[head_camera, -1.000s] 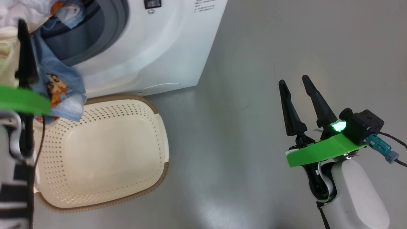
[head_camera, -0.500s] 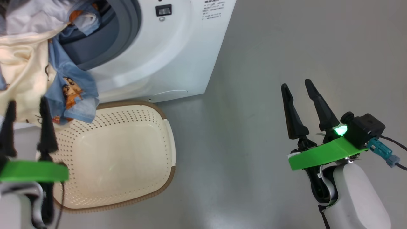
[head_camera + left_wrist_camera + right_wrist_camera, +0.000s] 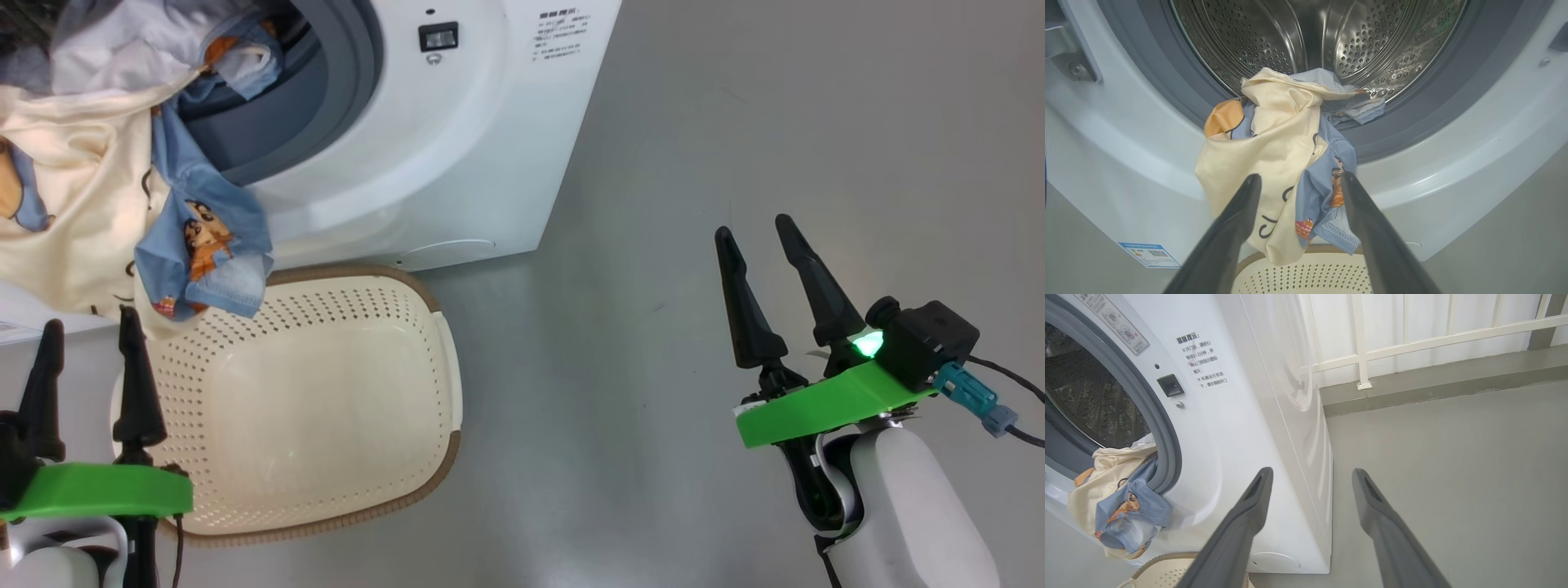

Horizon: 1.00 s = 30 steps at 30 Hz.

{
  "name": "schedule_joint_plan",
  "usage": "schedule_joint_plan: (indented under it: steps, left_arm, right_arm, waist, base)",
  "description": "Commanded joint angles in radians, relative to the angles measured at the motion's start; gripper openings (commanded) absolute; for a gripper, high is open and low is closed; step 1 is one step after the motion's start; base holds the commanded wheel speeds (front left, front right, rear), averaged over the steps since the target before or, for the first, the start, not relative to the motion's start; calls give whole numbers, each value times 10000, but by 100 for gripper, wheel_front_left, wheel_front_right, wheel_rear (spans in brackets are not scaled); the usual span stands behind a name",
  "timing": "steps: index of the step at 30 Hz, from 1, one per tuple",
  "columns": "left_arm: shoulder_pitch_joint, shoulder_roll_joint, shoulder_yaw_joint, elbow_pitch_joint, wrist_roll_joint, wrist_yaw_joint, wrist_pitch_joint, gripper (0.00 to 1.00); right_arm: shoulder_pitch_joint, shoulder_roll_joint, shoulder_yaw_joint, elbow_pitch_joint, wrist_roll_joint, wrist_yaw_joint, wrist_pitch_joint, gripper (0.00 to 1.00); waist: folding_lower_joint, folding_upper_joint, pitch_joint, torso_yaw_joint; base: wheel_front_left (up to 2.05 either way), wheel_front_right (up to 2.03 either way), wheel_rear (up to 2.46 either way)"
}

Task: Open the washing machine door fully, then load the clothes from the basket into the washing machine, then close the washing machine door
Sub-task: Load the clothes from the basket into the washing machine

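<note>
Here, at the lower left of the head view, the left jaws stand wide apart and hold nothing; their fingers (image 3: 135,384) point up across the left edge of the basket (image 3: 445,441). Above them, in the upper left, the clothes (image 3: 82,204) spill out of the washer (image 3: 457,147). Part lies in the drum mouth and the rest hangs over the grey seal (image 3: 351,98) and down the white front. The denim piece with orange cartoon prints ends just above the basket's back rim. In the left wrist view the bundle shows between the two fingers, cream cloth to the left and blue to the right. The steel drum (image 3: 1331,32) is behind it at the top and a blue label (image 3: 1149,253) is at the lower left. The basket sits on the grey floor (image 3: 653,163) just before the washer's front, at centre left. At the lower right the right jaws also gape wide and empty, fingers (image 3: 747,310) over floor, well apart from the washer. Their wrist view has a white railing (image 3: 1412,335) at the top.
</note>
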Motion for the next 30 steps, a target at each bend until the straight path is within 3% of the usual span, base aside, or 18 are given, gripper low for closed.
schedule_joint_plan:
  steps: [1,11,21,30]
  left_arm:
    - [170,151,352,-251,85,-41,-53,100]
    - [-215,445,-72,1031,-64,-62,-53,100]
    - [-2156,1316,-1242,3929,-542,-67,-48,100]
    - [-3955,1733,-1606,6194,-892,-68,-50,100]
  right_arm:
    - [242,57,228,-242,-141,25,-48,100]
    - [254,57,327,-184,-163,25,-48,100]
    - [102,57,506,-208,-82,25,-48,100]
    - [50,57,475,-309,5,25,-48,100]
  waist:
    - [0,-1,-22,6]
    - [0,-1,-52,-39]
    - [0,-1,277,-267]
    - [0,-1,596,-589]
  base:
    - [0,0,0]
    - [0,0,0]
    - [0,0,0]
    - [0,0,0]
